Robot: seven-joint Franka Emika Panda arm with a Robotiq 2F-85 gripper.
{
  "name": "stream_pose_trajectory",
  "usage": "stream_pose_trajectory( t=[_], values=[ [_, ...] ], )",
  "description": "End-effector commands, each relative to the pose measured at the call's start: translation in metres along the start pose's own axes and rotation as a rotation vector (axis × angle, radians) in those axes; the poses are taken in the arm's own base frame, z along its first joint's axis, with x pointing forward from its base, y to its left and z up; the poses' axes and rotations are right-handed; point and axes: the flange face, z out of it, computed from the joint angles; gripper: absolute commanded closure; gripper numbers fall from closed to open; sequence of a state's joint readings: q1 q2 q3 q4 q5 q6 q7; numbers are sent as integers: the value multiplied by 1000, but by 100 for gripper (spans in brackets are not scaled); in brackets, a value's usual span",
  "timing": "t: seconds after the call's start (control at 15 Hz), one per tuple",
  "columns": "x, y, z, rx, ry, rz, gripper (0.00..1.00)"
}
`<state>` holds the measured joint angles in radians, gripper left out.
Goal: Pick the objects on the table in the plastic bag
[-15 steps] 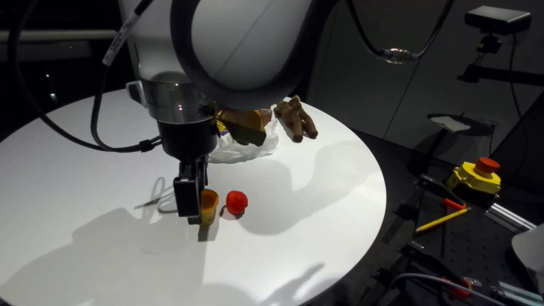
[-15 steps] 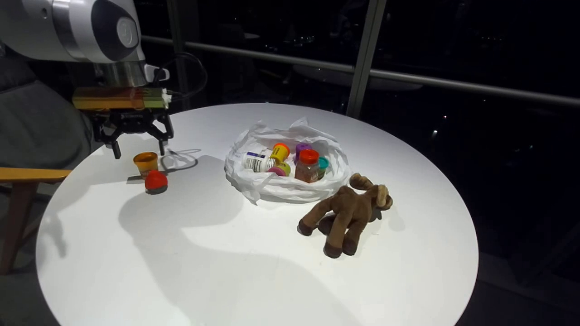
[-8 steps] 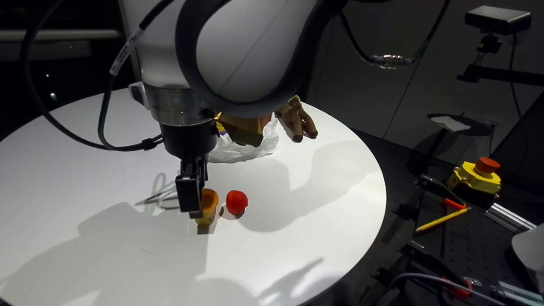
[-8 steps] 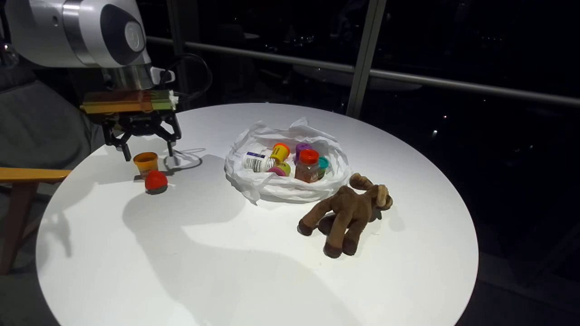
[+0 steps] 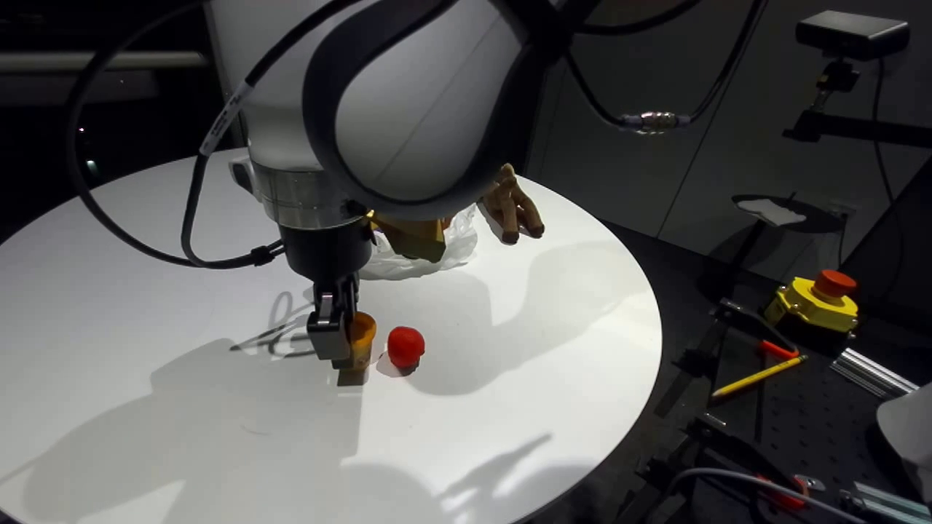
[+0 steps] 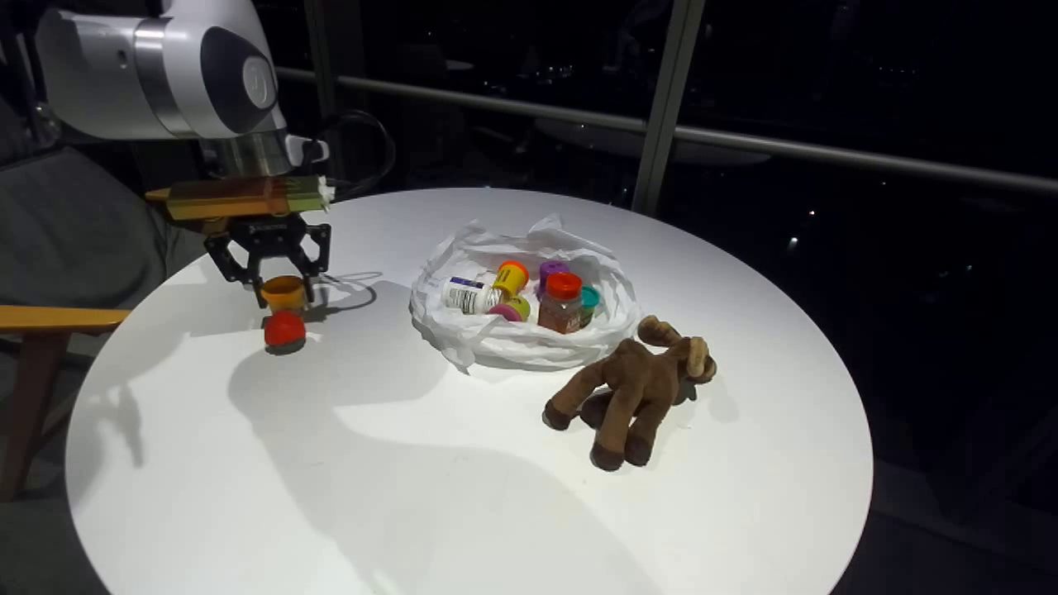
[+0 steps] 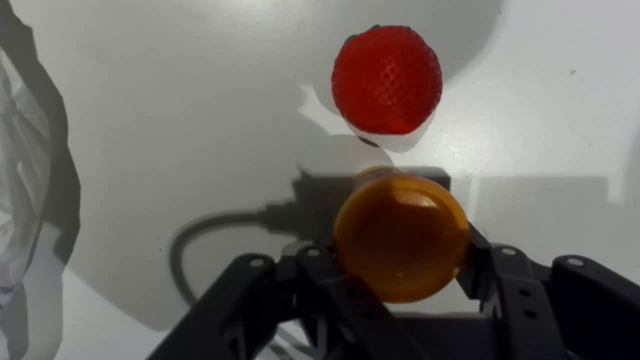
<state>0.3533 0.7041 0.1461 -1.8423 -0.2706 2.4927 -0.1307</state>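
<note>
My gripper (image 6: 285,299) is shut on an orange container (image 7: 400,235), one finger against each side of it. Whether the container's base touches the white table (image 6: 463,512) I cannot tell. Close beside it lies a red toy strawberry (image 7: 387,80). The plastic bag (image 6: 529,357) spreads open farther along the table. In it are a white bottle (image 6: 468,296), a yellow tub (image 6: 511,279), a purple piece (image 6: 552,271), a red-lidded jar (image 6: 562,310), a teal-lidded tub (image 6: 588,304) and a green-and-pink tub (image 6: 512,309). A brown plush figure (image 6: 632,384) lies just outside the bag.
The bag's crumpled rim stands up around its contents, and its edge (image 7: 25,165) shows at the left of the wrist view. A wooden chair (image 6: 62,318) is close to the table's edge. Beyond the table is a yellow box with a red button (image 5: 812,302).
My gripper has come lower and its fingers have closed in on the orange container. The container has shifted slightly towards the bag side. Strawberry, bag and plush figure stay put.
</note>
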Motion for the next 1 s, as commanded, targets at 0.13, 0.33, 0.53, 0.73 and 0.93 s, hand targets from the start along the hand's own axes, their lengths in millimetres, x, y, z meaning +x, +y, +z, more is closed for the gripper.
stream_pose_trajectory(
  t=[0.13,0.33,0.53,0.73,0.93],
  values=[
    [2,38,-41,-90,14,65,77],
    [-5,89,-81,-178,25,112,77],
    [-18,146,-109,-241,23,173,77],
    [-33,198,-105,-258,11,232,77],
    [-49,240,-77,-266,-4,297,77]
  ],
)
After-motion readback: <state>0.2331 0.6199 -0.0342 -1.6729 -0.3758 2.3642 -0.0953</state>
